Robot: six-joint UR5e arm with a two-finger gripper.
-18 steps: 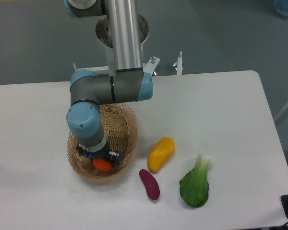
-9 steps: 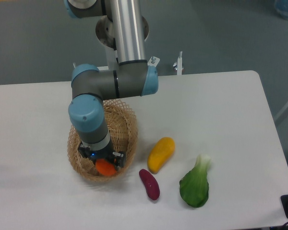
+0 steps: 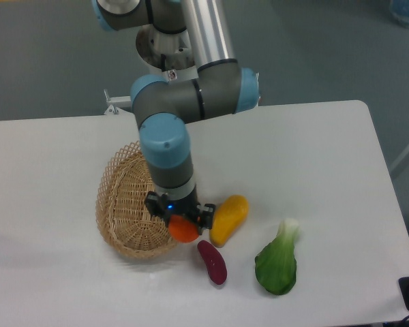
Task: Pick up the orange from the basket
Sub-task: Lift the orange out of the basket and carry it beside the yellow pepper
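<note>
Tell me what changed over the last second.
The gripper, its jaws shut on the orange, carried it rightward in the picture, from inside the basket out past its right rim; it now hangs close to the yellow fruit and purple vegetable. The arm swung right too. Basket, yellow fruit, purple vegetable and leafy green stayed put.

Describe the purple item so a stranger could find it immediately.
Start at the wicker basket on the table's left. To its right, below the held orange, lies the purple sweet potato. It is the only dark purple, small oblong piece, beside the yellow mango and the green bok choy.
</note>
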